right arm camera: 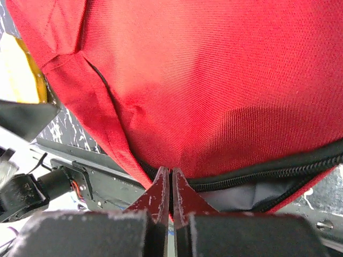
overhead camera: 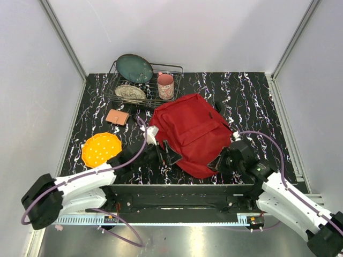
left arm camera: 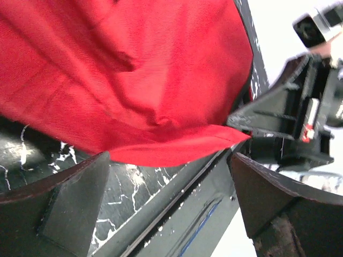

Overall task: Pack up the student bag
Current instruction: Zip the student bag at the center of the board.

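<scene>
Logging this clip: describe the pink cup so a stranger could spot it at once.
Find the wire rack at the back of the black marbled table. The pink cup stands upright at the rack's right end. Its neighbours in the rack are a dark green plate and a pale plate; it alone is pink and tall.

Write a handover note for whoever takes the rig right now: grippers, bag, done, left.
Left gripper: open, fingers either side of the student bag's near-left edge, not gripping.
Right gripper: shut on the bag's near edge, beside the zip.
Bag: lying flat, front pocket up; zip partly open, grey lining showing.
Done: main opening started.
Left: probably widen the opening, then load. The orange plate and brown pouch lie left of the bag, outside it.
</scene>
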Motion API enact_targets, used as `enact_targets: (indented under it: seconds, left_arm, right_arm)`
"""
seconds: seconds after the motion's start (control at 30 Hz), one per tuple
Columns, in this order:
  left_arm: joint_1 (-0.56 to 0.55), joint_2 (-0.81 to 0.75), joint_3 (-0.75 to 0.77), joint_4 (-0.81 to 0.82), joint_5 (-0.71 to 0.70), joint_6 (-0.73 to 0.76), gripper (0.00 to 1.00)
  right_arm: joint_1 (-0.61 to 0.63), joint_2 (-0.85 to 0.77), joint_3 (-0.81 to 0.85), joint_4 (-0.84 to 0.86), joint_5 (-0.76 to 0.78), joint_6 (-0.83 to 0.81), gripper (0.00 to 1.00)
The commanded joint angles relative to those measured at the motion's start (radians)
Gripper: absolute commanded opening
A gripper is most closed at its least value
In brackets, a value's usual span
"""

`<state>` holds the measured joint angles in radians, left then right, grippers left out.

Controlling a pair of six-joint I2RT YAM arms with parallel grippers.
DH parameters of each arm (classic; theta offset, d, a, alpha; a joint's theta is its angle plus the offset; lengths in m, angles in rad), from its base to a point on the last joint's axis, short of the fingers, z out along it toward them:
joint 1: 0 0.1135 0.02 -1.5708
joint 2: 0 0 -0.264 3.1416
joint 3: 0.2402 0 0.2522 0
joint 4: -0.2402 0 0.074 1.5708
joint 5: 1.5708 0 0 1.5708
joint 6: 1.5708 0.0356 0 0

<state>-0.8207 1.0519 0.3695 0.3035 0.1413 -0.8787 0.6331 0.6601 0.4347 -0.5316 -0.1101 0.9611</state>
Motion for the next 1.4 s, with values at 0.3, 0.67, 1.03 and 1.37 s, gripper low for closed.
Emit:
enact_targets:
  seconds: [0.3,0.67,1.03,1.37]
  left_arm:
    - [-0.176,0.117,0.387,-0.417,-0.005,0.573,0.99]
    - [-0.285,0.352,0.520,-0.353,-0.026,0.802,0.99]
    - [-0.319,0.511,0.600,-0.360,0.029,0.758,0.94]
    - [-0.328,0.516,0.559,-0.380,-0.008,0.725,0.06]
  right_arm:
    - [0.005,-0.031,0.055,0.045,0.001,-0.030,0.00]
    - [0.005,-0.068,0.061,0.010,0.023,-0.025,0.00]
    - [0.004,-0.108,0.045,0.002,0.023,-0.004,0.00]
    - [0.005,-0.132,0.059,-0.091,0.104,0.008,0.00]
